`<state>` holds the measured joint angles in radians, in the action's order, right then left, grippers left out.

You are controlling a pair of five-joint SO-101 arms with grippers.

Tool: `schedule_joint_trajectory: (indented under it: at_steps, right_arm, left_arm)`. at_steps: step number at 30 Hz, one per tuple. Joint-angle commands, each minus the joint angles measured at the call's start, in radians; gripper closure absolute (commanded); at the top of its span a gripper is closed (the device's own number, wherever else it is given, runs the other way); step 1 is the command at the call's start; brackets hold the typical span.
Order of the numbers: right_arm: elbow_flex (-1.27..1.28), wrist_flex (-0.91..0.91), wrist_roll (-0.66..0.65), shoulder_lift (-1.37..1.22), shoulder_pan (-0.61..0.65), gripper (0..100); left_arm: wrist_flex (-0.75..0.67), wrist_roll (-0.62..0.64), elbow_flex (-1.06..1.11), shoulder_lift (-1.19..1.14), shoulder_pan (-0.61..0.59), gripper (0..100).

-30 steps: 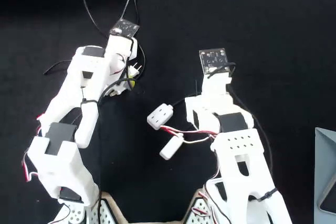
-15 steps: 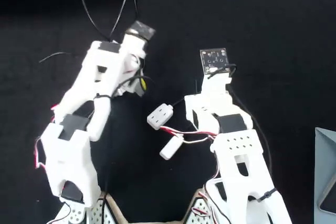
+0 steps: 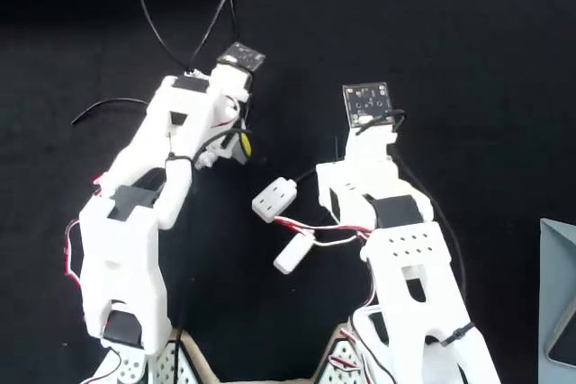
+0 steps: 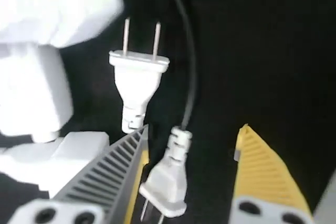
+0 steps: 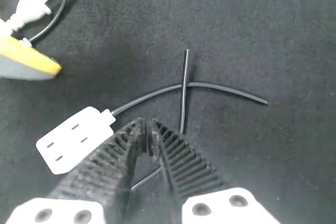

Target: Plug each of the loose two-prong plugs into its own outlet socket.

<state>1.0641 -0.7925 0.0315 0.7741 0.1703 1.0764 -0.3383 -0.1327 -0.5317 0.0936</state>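
Observation:
Two white two-prong plugs lie on the black table in the left wrist view. One plug [image 4: 137, 80] has its prongs pointing away from the camera. The other plug [image 4: 168, 177] lies between the fingers of my left gripper [image 4: 194, 129], which is open and not touching it. A white outlet socket block [image 3: 274, 198] lies mid-table, with a second white socket [image 3: 294, 252] nearer the arm bases. My right gripper [image 5: 148, 124] is shut just beside the socket block [image 5: 73, 140], above a thin black cable [image 5: 184, 85].
Thin black cables [image 3: 171, 38] trail across the far left of the table. Red and white wires [image 3: 324, 233] run from the right arm past the nearer socket. A grey box [image 3: 558, 294] stands at the right edge. The left gripper's yellow finger [image 5: 26, 61] shows beside a plug [image 5: 31, 4].
The left arm has swung right and slightly away from the bases, bringing its gripper over the plugs. The right arm and both sockets have not moved.

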Motion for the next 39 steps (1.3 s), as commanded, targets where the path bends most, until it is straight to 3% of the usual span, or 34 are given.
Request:
schedule_joint_trajectory:
  at_steps: [1,5,19,28,35,39]
  right_arm:
    - [-0.010,0.015,0.000,0.016,0.014,98.4]
    - [-0.010,0.017,0.000,0.016,0.014,98.4]
    - [-0.008,0.015,0.000,0.016,0.014,98.4]
    - [-0.008,0.015,0.000,0.016,0.015,98.5]
    - [-0.008,0.017,0.000,0.016,0.015,98.5]
    - [-0.008,0.017,0.000,0.016,0.015,98.5]
  left_arm:
    - [0.044,-0.006,-0.077,0.011,-0.051,74]
    - [0.098,-0.006,-0.125,0.011,-0.050,74]
    - [0.035,-0.008,-0.148,-0.020,-0.090,74]
    - [0.091,-0.052,-0.191,-0.137,-0.084,74]
    - [0.252,-0.147,-0.249,-0.137,0.030,97]
    - [0.327,-0.143,-0.249,-0.135,0.119,97]
